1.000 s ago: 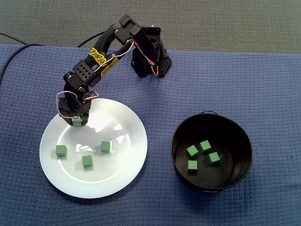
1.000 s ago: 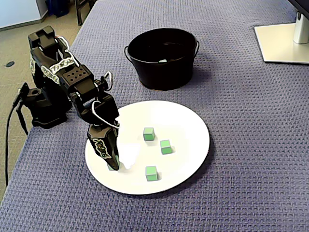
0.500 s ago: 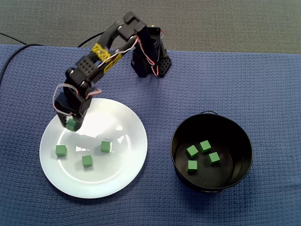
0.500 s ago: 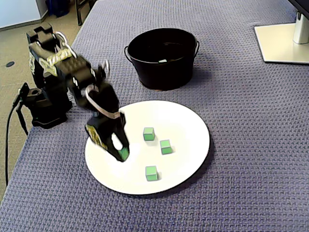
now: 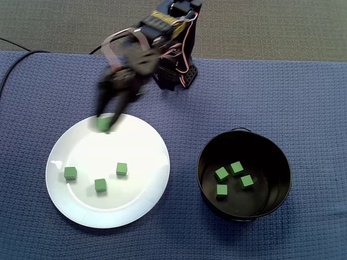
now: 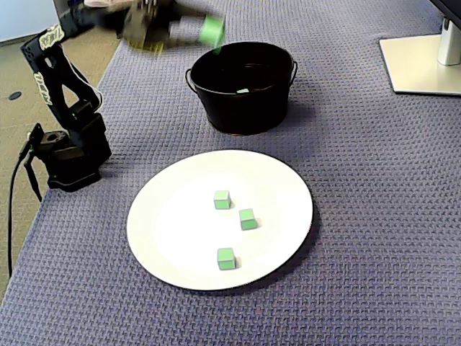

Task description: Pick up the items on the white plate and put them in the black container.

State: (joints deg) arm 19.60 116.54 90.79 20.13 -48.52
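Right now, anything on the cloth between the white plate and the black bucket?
Nothing: in both fixed views only bare blue cloth separates the plate from the bucket. The claw, holding a green cube, is elsewhere.

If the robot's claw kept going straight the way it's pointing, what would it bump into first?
Probably the white plate. The claw, shut on a green block, hangs high and points out over the plate, not toward the black bucket. How steeply it tilts down is unclear, so it might pass above.
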